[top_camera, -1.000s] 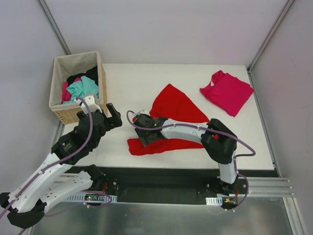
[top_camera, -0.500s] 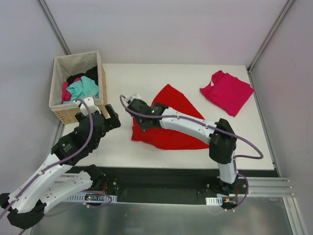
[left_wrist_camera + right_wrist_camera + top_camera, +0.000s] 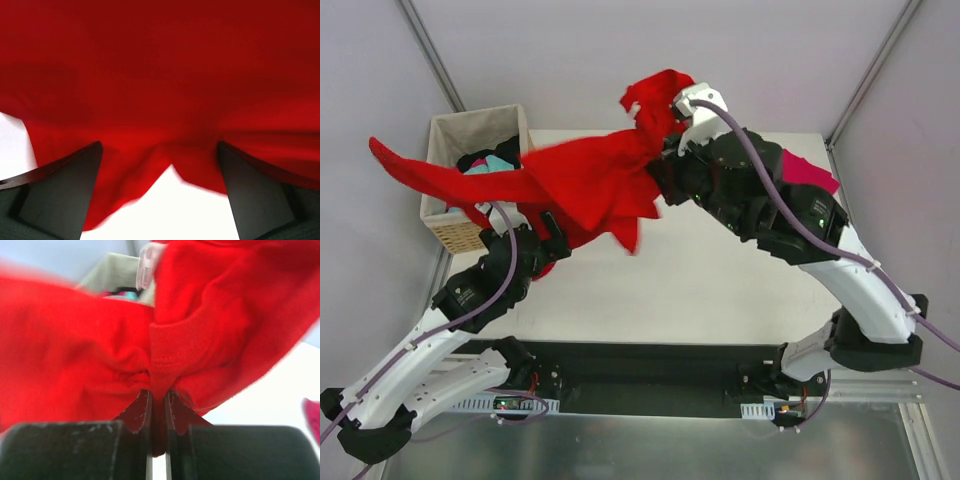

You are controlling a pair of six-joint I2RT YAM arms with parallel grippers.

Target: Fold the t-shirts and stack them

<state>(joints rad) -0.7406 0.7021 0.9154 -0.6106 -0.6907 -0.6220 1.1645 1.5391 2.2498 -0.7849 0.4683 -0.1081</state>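
The bright red t-shirt [image 3: 580, 185] hangs in the air above the table, stretched from the back middle out to the left over the basket. My right gripper [image 3: 662, 160] is raised high and shut on a bunched fold of the red t-shirt [image 3: 200, 340]; its jaws pinch the cloth in the right wrist view [image 3: 159, 396]. My left gripper [image 3: 553, 232] stands open under the hanging cloth, with the red t-shirt [image 3: 160, 75] just beyond its fingers [image 3: 60, 190] and not gripped. The magenta-pink t-shirt [image 3: 812, 172] lies folded at the back right, largely hidden behind the right arm.
A wicker basket [image 3: 442, 222] with a cloth liner, holding teal, pink and black clothes, stands at the back left of the white table [image 3: 720, 270]. The right arm reaches across the table's right half. Grey walls close in both sides.
My right gripper shut on the red t-shirt and swung it up off the table, to the back. The cloth now flares left over the basket and left gripper. The left arm stayed put.
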